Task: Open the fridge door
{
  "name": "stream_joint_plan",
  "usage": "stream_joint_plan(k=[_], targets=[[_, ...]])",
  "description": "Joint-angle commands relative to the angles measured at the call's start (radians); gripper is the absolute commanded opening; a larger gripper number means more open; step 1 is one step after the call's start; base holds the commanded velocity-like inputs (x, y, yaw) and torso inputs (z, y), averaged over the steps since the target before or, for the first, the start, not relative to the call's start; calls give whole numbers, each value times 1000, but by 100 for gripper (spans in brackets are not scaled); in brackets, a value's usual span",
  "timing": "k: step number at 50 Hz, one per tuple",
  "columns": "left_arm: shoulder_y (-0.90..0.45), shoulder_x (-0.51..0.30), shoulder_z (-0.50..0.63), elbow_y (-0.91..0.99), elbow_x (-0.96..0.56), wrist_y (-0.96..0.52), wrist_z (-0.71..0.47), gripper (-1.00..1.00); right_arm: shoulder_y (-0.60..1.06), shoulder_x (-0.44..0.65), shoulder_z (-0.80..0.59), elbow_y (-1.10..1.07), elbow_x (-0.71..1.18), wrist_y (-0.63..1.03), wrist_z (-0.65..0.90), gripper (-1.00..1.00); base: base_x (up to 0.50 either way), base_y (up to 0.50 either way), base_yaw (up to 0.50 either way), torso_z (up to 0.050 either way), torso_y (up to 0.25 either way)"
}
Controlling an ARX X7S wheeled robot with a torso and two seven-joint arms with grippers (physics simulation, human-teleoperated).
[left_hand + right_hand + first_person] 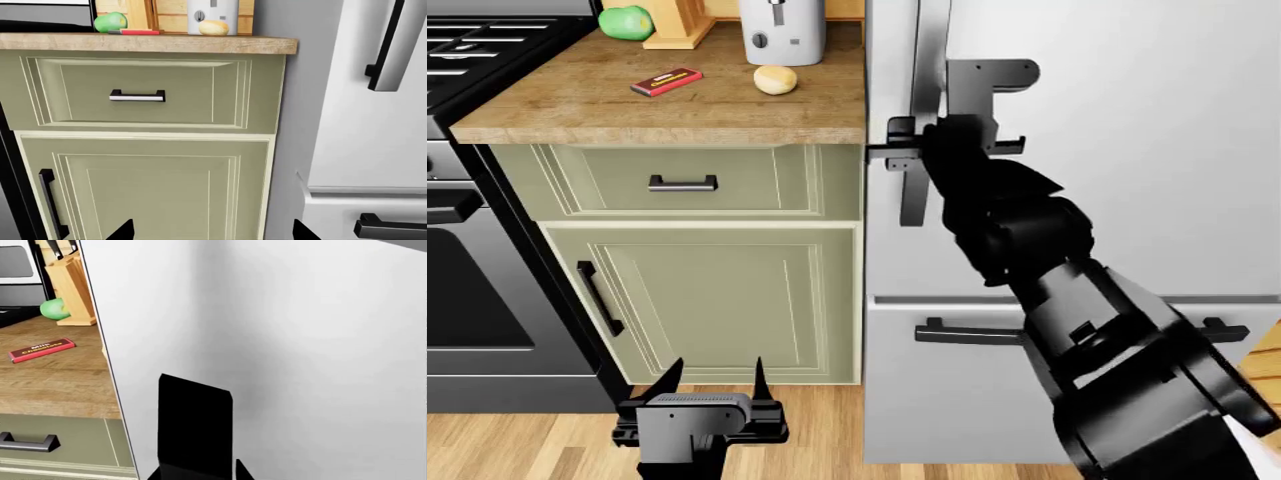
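My right claw (pixel 897 152) sits at the fridge door (pixel 1121 130) handle (pixel 929 90) — whether it pinches the bar, I cannot tell. My left claw (pixel 710 378) hangs low, spread wide, facing the green cabinet (pixel 714 290).

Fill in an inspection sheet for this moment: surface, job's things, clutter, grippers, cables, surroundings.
Surface: wooden countertop over green cabinet.
Job's things: pale grey-white fridge door, appears closed; long vertical bar handle.
Clutter: green apple, red chocolate bar, small tan roll, white appliance, wooden knife block.
Grippers: right gripper at handle, closure unclear; left gripper open, low.
Cables: nothing seen.
Surroundings: black stove, wood floor.
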Motion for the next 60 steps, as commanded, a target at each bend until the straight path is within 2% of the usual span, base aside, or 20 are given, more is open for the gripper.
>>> stream_joint_plan(k=[1, 8, 15, 40, 47, 56, 60], targets=[[-1, -3, 5, -4, -3, 4, -4, 100, -54, 106, 18, -272, 34, 62, 92, -100, 0, 0, 0, 0, 0], [-2, -5, 7, -4, -3, 6, -8, 100, -130, 264, 42, -600, 97, 139, 211, -100, 0, 0, 0, 0, 0], [0, -8, 11, -3, -3, 7, -12, 100, -189, 391, 68, -818, 157, 178, 255, -100, 0, 0, 0, 0, 0], [-5, -15, 22, -6, -5, 5, -24, 100, -294, 614, 151, -1203, 289, 186, 313, -100, 0, 0, -1, 0, 2], [-6, -17, 25, -9, -6, 7, -26, 100, -312, 683, 163, -1253, 318, 191, 254, -100, 0, 0, -1, 2, 5], [-7, -19, 30, -10, -5, 6, -31, 100, -340, 792, 166, -1252, 383, 222, 76, -100, 0, 0, -1, 0, 2], [-8, -19, 33, -14, -3, 7, -32, 100, -330, 836, 173, -1239, 403, 248, 47, -100, 0, 0, -2, 0, 3]])
